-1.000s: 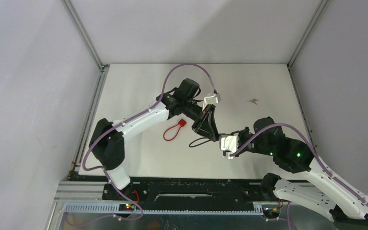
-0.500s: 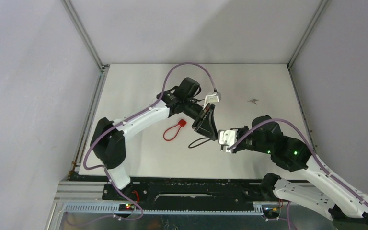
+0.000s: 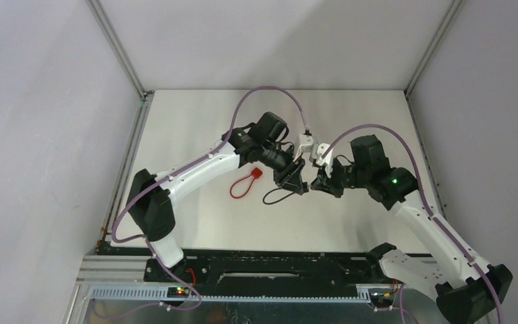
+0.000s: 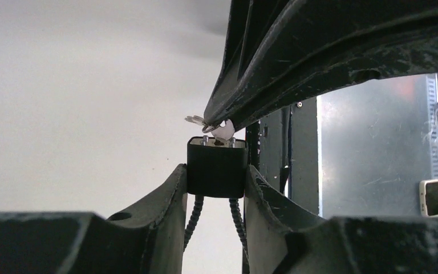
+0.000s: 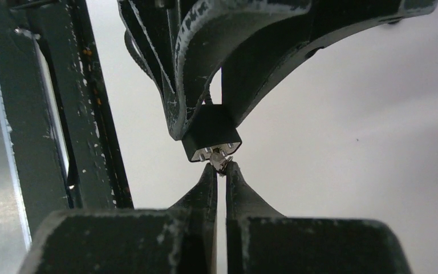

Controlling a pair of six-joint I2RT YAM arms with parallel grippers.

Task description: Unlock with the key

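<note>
On a white table [image 3: 195, 128] walled in grey, two robot arms meet at centre frame. The left gripper [image 3: 295, 177] clamps the black padlock [image 4: 217, 165] by its sides, keyway facing its partner, apparently to brace it against twisting. The right gripper [image 5: 220, 174], pinched tight on the key [image 5: 219, 155], holds the blade in the keyway, seemingly poised to turn. A red cable loop [image 3: 243, 183] lies left of centre.

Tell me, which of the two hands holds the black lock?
The left hand: it clamps the lock, while the right hand pinches only the key.
</note>
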